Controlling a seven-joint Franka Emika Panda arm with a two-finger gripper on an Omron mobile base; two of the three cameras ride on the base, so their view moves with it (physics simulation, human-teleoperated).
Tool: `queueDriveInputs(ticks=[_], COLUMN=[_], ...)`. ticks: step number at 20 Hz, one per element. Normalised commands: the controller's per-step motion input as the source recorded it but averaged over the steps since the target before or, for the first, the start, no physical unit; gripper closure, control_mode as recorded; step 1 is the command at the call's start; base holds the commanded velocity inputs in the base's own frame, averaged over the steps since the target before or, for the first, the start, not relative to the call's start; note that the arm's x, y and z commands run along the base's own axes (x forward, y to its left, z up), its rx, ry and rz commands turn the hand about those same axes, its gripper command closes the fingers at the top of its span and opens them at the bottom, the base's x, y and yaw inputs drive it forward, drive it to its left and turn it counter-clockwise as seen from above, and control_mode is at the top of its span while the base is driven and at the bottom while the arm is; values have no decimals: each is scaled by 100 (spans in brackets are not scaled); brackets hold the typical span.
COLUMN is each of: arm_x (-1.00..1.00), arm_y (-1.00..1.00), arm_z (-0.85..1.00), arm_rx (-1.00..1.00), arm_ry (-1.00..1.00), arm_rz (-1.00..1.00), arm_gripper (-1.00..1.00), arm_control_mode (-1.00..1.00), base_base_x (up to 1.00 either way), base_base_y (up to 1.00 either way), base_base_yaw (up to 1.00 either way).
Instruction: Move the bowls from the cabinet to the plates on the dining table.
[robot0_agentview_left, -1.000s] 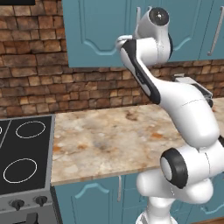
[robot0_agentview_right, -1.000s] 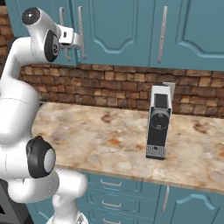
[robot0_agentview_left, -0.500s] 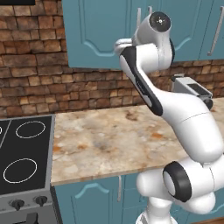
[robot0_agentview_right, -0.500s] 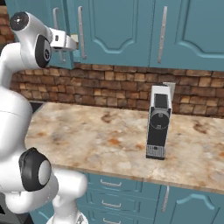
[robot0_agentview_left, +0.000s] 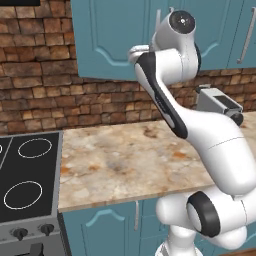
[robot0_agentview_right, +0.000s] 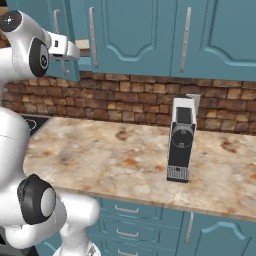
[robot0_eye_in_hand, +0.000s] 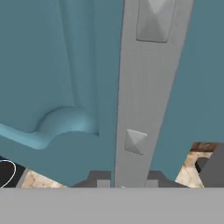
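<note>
The teal cabinet (robot0_agentview_right: 135, 35) hangs over the counter, and its left door (robot0_agentview_right: 37, 15) stands partly swung out. My gripper (robot0_eye_in_hand: 127, 183) is shut on that door's long silver bar handle (robot0_eye_in_hand: 140, 87), which runs up between the finger tips. From the right base view my hand (robot0_agentview_right: 62, 47) sits at the door's edge. In the gap behind it a sliver of a tan-rimmed bowl (robot0_agentview_right: 84, 45) rests on the inner shelf. From the left base view the door (robot0_agentview_left: 110, 40) is seen behind my arm. The plates and the dining table are out of view.
A black and silver coffee machine (robot0_agentview_right: 181, 140) stands on the marble counter (robot0_agentview_right: 115, 155) below the cabinet, also seen as the coffee machine (robot0_agentview_left: 220, 102). A black cooktop (robot0_agentview_left: 25, 175) ends the counter at the left. Brick wall runs behind.
My hand has pulled back toward the base with the handle in it, and the cabinet door has swung farther out, opening a gap onto the shelf.
</note>
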Motion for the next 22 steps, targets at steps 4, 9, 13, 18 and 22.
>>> queueDriveInputs(ticks=[4, 9, 13, 18, 22], arm_x=[-49, -30, -18, -6, -8], arm_y=[40, 52, 52, 52, 59], arm_z=[-8, -10, -21, -31, -42], arm_rx=[0, 0, 0, -1, -2], arm_ry=[4, 2, 0, 0, 0], arm_rz=[0, 0, 0, 0, 0], arm_gripper=[100, 100, 100, 100, 100], arm_control_mode=[-100, -100, -100, -100, -100], base_base_x=[0, 0, 0, 0, 0], base_base_y=[0, 0, 0, 0, 0], base_base_yaw=[0, 0, 0, 0, 0])
